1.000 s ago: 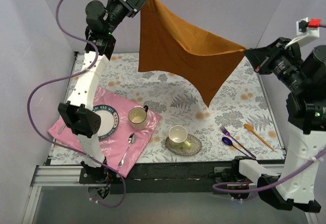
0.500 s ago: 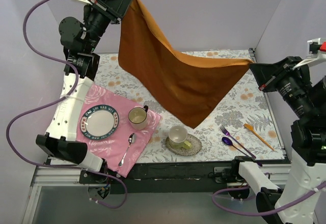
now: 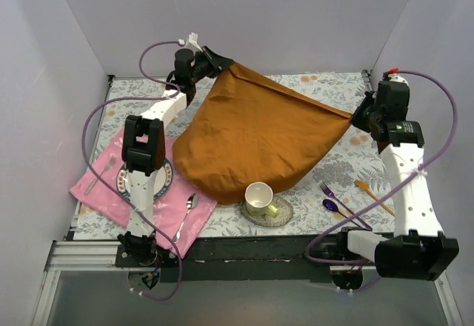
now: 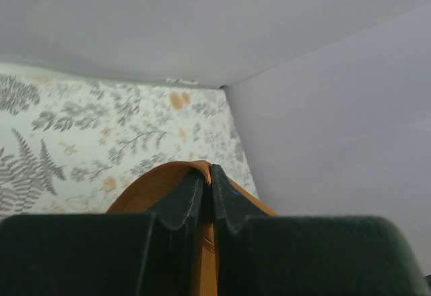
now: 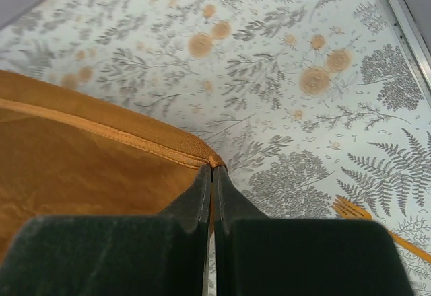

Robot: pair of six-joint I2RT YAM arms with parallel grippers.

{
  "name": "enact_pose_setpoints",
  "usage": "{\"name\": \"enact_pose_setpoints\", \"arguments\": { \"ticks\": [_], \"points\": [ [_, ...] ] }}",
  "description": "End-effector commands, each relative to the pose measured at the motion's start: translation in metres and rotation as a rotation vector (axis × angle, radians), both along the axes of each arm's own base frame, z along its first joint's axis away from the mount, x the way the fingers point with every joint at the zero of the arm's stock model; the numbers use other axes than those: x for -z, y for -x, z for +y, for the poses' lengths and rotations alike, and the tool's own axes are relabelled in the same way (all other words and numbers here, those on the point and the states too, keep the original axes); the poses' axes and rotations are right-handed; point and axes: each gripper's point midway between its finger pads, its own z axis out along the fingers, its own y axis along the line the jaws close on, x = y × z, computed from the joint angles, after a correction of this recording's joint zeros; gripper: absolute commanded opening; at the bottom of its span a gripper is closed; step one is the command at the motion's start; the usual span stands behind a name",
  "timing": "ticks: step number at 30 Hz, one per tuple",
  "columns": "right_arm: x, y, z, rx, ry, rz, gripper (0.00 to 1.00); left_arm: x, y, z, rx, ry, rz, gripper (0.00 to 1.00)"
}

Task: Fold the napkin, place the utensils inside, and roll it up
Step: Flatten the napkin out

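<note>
The rust-orange napkin is stretched between both arms and sags over the floral table, its lower edge hanging over the pink cloth's right side. My left gripper is shut on its far-left corner; in the left wrist view the napkin bulges round the closed tips of that gripper. My right gripper is shut on the right corner, with the hemmed napkin running left from the gripper. The purple fork, dark spoon and orange fork lie at the front right; the orange fork's end shows in the right wrist view.
A pink cloth at the front left carries a blue-rimmed plate, a silver spoon and a silver fork. A cream cup on a saucer stands just in front of the napkin's lower edge. Grey walls enclose the table.
Both arms have come down and forward. The napkin, which hung high in the air, has been lowered and now hangs spread over the table, covering the cup on the pink cloth.
</note>
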Motion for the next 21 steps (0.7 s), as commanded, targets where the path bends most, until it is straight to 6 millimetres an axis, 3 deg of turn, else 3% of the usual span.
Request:
{"name": "enact_pose_setpoints", "arguments": {
  "ticks": [1, 3, 4, 10, 11, 17, 19, 21],
  "points": [
    [0.014, -0.029, -0.029, 0.106, 0.111, -0.035, 0.01, -0.011, -0.014, -0.02, 0.089, 0.08, -0.078, 0.0],
    [0.032, -0.033, -0.031, 0.112, 0.117, 0.01, 0.01, 0.004, -0.021, -0.027, 0.09, 0.087, -0.067, 0.0],
    [0.044, -0.038, -0.033, 0.113, 0.127, 0.038, 0.01, 0.025, -0.025, -0.033, 0.095, 0.081, -0.042, 0.0],
    [0.088, -0.053, -0.037, 0.105, 0.155, 0.162, 0.01, 0.066, -0.035, -0.046, 0.084, 0.101, 0.014, 0.0],
    [0.093, -0.055, -0.037, 0.106, 0.154, 0.166, 0.01, 0.081, -0.037, -0.048, 0.087, 0.099, 0.035, 0.0],
    [0.127, -0.068, -0.041, 0.135, 0.147, 0.22, 0.01, 0.113, -0.046, -0.053, 0.082, 0.119, 0.048, 0.02],
    [0.136, -0.07, -0.044, 0.151, 0.147, 0.236, 0.01, 0.109, -0.05, -0.056, 0.086, 0.128, 0.027, 0.03],
    [0.14, -0.072, -0.048, 0.166, 0.155, 0.241, 0.01, 0.117, -0.052, -0.059, 0.093, 0.132, 0.024, 0.05]
  ]
}}
